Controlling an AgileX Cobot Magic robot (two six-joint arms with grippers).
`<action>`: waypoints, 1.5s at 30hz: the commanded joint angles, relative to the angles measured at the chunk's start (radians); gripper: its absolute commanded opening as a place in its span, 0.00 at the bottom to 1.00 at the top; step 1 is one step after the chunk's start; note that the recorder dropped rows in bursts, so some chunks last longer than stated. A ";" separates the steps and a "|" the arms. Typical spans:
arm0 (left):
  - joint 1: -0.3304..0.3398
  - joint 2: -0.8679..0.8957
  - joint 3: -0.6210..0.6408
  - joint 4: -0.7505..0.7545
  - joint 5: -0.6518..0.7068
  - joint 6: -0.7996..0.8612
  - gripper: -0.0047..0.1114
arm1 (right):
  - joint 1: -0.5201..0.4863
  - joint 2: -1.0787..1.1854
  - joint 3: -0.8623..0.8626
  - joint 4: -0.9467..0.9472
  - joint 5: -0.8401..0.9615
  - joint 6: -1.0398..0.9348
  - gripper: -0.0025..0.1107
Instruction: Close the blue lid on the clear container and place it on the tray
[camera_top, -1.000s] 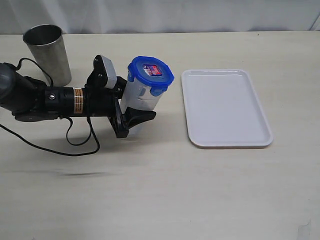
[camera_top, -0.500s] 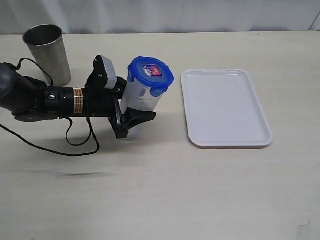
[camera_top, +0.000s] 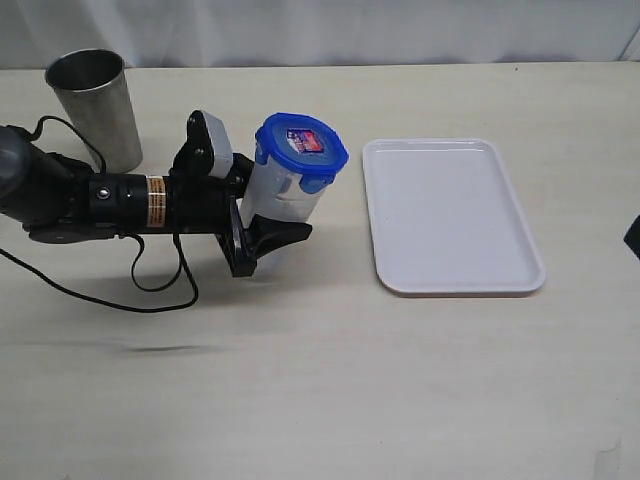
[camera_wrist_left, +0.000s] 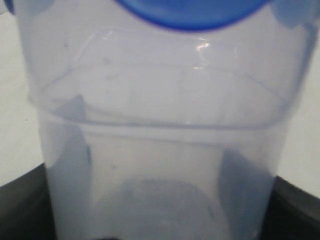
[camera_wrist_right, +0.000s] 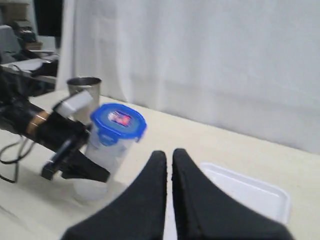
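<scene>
Just beside the flat white rectangular tray (camera_top: 455, 215), the nearer left gripper (camera_top: 270, 212) clasps the tall translucent plastic container (camera_top: 280, 195), slightly tilted under its bright-blue snap lid (camera_top: 300, 145), while the empty right gripper (camera_wrist_right: 169, 162) stays pinched together, well apart.

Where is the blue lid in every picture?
Exterior view: the blue lid is left of the middle, between the metal cup and the tray.
Left wrist view: only the lid's blue edge shows, very close.
Right wrist view: the lid stands near the metal cup.
Shared landmark: the clear container right under the lid, in all three.
</scene>
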 joint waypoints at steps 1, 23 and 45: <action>0.001 -0.009 -0.005 -0.017 -0.052 0.000 0.04 | -0.148 -0.009 0.084 -0.011 -0.012 0.000 0.06; 0.001 -0.009 -0.005 -0.027 -0.060 0.000 0.04 | -0.441 -0.189 0.185 0.001 0.128 0.000 0.06; 0.001 -0.009 -0.005 -0.020 -0.060 0.000 0.04 | -0.441 -0.189 0.185 0.001 0.171 0.000 0.06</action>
